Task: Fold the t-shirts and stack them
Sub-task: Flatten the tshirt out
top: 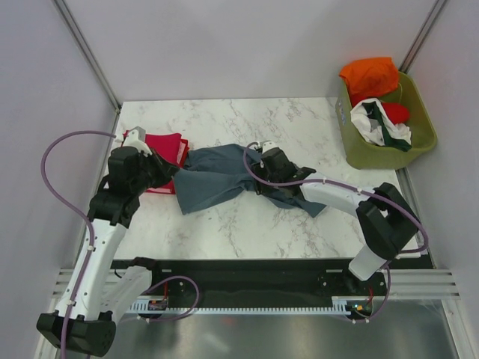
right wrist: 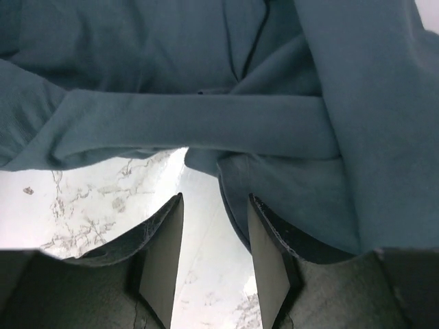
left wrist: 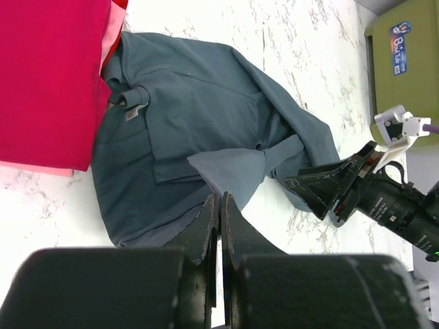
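Slate blue-grey t-shirt (top: pixel 217 179) lies unfolded and rumpled across the middle of the marble worktop (top: pixel 224 224), sleeves bunched and its left end running up to the crimson t-shirt (top: pixel 163 153). The crimson one is folded to a rectangle and lies flat near the far-left corner. Left gripper (left wrist: pixel 219 202) is at the blue-grey shirt's left hem, fingers pressed nearly together with the fabric edge pinched at the tips. Right gripper (right wrist: pixel 215 205) is low over the shirt's right half, jaws partly apart with bare marble showing between them. It has hold of nothing, and the cloth edge sits just past its fingertips. Olive-green plastic basket (top: pixel 419 123) stands at the far-right corner. It holds an orange tee (top: pixel 369 76) heaped on top, a white one (top: pixel 370 120) and a red one (top: pixel 395 112).
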Controlling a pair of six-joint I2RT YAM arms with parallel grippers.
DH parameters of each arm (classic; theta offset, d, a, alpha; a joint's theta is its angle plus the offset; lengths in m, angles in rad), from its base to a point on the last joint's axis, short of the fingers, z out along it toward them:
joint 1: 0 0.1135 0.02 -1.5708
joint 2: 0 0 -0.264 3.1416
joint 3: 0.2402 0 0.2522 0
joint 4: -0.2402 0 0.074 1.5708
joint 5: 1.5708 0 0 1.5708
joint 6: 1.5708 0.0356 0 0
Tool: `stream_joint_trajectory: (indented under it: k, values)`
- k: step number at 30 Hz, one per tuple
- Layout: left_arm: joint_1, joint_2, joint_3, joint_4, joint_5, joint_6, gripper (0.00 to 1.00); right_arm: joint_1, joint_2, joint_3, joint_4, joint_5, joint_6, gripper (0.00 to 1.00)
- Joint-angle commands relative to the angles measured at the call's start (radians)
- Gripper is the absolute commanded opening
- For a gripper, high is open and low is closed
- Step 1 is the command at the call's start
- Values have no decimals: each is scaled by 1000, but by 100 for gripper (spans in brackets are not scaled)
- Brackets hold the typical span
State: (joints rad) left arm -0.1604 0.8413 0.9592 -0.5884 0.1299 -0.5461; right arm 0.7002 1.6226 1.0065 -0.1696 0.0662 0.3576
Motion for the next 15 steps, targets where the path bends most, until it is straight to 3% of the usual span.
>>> stream_joint_trajectory:
  k: [1, 12, 15]
  values:
    - [1, 24, 56, 10, -38, 61, 2, 22, 48, 72, 32, 58, -29, 50]
    - [2, 61, 84, -13, -79, 84, 2, 42, 158, 92, 30, 107, -34, 50]
    - [1, 65, 84, -11, -82, 83, 2, 42, 172, 93, 25, 129, -34, 45]
